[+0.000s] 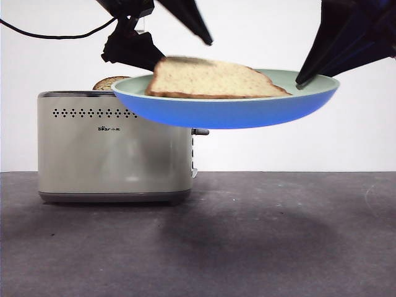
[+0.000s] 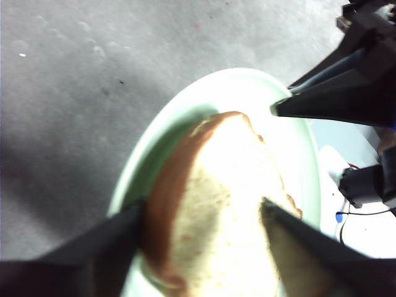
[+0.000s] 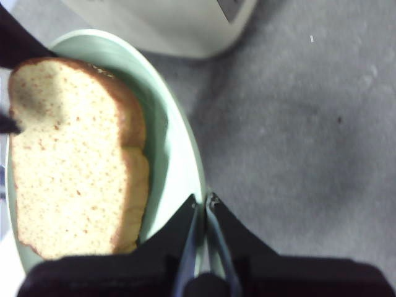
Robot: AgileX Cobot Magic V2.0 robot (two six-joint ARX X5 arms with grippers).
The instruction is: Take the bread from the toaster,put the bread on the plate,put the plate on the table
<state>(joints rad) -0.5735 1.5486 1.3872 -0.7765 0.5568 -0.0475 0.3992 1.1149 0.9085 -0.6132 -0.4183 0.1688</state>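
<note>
The plate (image 1: pixel 226 114) hung in the air above the worktop (image 1: pixel 260 247), beside the toaster (image 1: pixel 114 148), its rim pinched by the right end effector (image 3: pixel 203 204). The bread (image 1: pixel 210 79) lay on it, between the left end effector's (image 2: pixel 204 213) spread jaws.

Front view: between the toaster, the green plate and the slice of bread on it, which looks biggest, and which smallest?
1. Plate, widest, though it hangs nearer the camera.
2. Toaster, taller, so the top two are unsure.
3. Bread, clearly smallest.

pale bread (image 1: pixel 213 79) lies tilted on raised green plate (image 1: pixel 229 111)
</note>
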